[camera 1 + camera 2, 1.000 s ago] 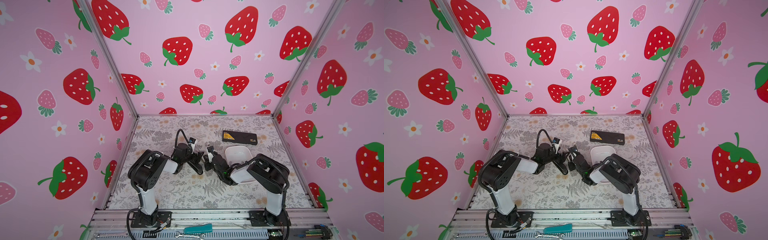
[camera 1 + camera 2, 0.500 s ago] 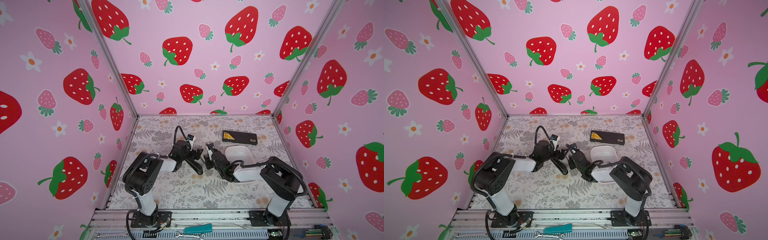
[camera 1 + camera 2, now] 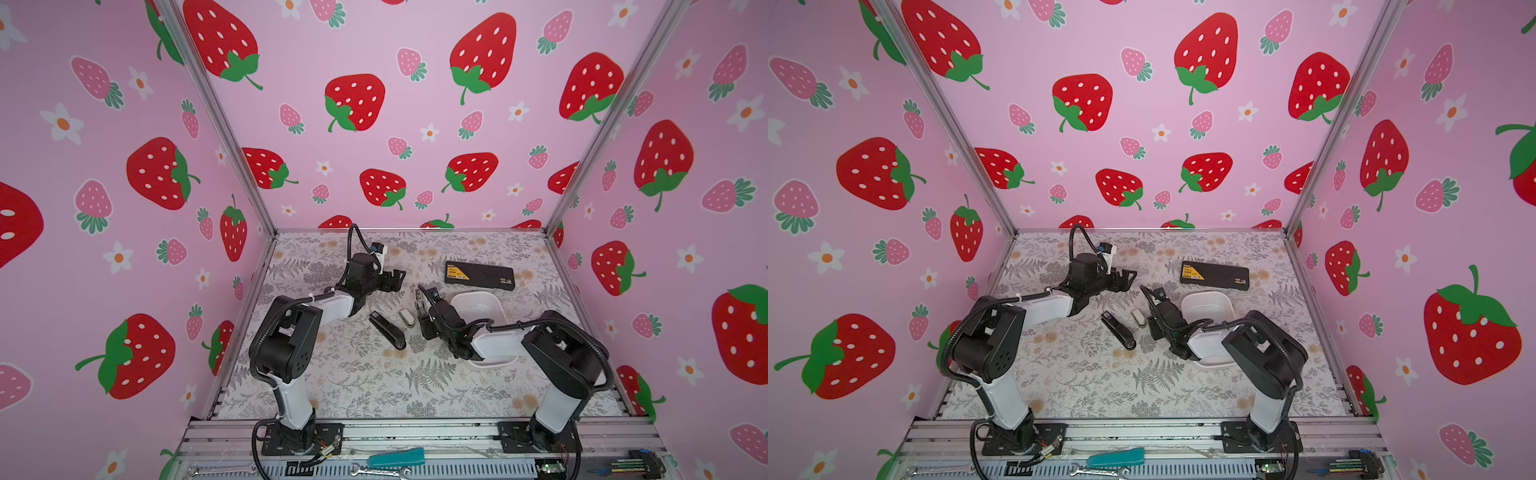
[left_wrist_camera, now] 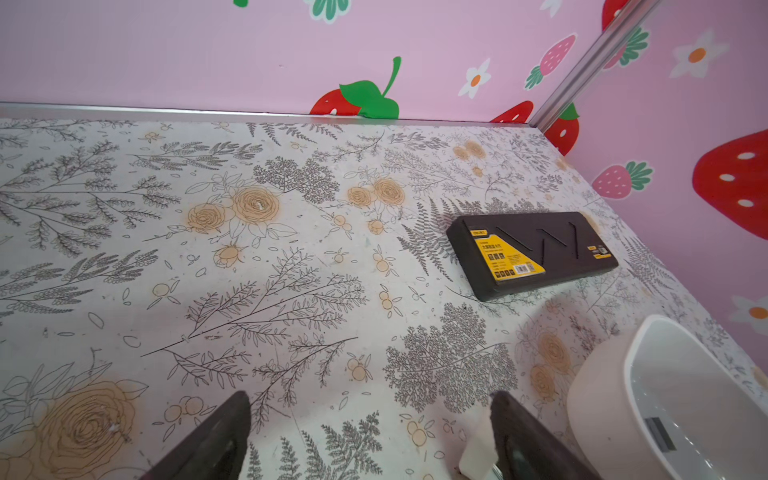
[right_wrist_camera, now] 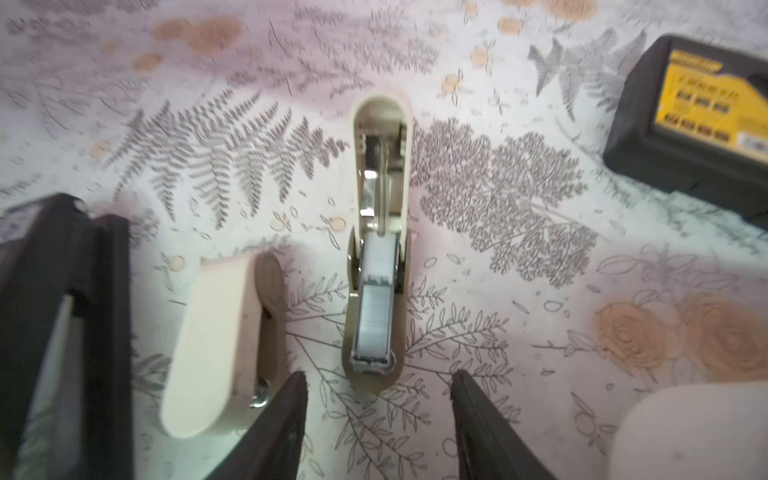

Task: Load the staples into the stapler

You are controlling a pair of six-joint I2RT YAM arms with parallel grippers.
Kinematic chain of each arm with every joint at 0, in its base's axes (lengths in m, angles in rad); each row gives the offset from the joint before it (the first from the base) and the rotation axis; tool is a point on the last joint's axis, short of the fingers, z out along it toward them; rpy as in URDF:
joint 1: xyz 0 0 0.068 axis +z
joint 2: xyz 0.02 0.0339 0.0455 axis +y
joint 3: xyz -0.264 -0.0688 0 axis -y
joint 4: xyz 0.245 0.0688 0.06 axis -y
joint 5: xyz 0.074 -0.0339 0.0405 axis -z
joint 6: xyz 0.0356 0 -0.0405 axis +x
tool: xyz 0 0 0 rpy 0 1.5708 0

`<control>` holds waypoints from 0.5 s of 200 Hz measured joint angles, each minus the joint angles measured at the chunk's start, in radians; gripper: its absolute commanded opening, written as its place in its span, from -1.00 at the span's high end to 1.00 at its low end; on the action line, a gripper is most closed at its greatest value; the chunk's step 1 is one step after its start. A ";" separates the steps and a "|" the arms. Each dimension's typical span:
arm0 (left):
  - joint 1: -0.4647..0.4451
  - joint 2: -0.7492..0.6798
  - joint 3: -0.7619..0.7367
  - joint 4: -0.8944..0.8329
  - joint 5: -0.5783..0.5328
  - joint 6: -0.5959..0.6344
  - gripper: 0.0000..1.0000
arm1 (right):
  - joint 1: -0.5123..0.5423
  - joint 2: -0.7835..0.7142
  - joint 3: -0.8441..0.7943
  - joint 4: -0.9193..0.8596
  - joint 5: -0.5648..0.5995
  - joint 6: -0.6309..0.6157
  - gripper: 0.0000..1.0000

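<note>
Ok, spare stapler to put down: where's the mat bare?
Bare: near mat along the front rail, and far mat between left hand and back wall. Crowded: mid-mat around black stapler, open cream stapler and right hand; right side, with white tub and black box.

Three enclosure walls [image 3: 374,124], pink, printed with red strawberries and white flowers. Bare aluminium corner posts [image 3: 223,124] at both rear joins. Tabletop [image 3: 374,386] covered in grey fern-and-rose print. Slotted aluminium rail [image 3: 415,432] along the front edge. Lighting even.
</note>
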State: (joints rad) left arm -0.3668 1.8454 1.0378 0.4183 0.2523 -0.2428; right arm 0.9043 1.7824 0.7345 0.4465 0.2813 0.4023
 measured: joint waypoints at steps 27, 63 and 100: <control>0.018 0.054 0.048 -0.061 0.003 -0.013 -0.83 | -0.006 0.043 0.007 0.017 -0.009 -0.005 0.04; 0.017 0.110 0.104 -0.133 0.023 -0.015 -0.83 | -0.011 0.072 0.018 0.058 -0.012 -0.011 0.30; 0.011 0.150 0.143 -0.181 0.049 -0.012 -0.83 | -0.013 0.083 0.020 0.084 -0.021 -0.017 0.41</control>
State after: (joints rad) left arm -0.3553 1.9953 1.1812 0.2371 0.3016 -0.2550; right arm 0.8917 1.8656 0.7544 0.5308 0.2607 0.3855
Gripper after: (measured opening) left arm 0.915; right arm 0.306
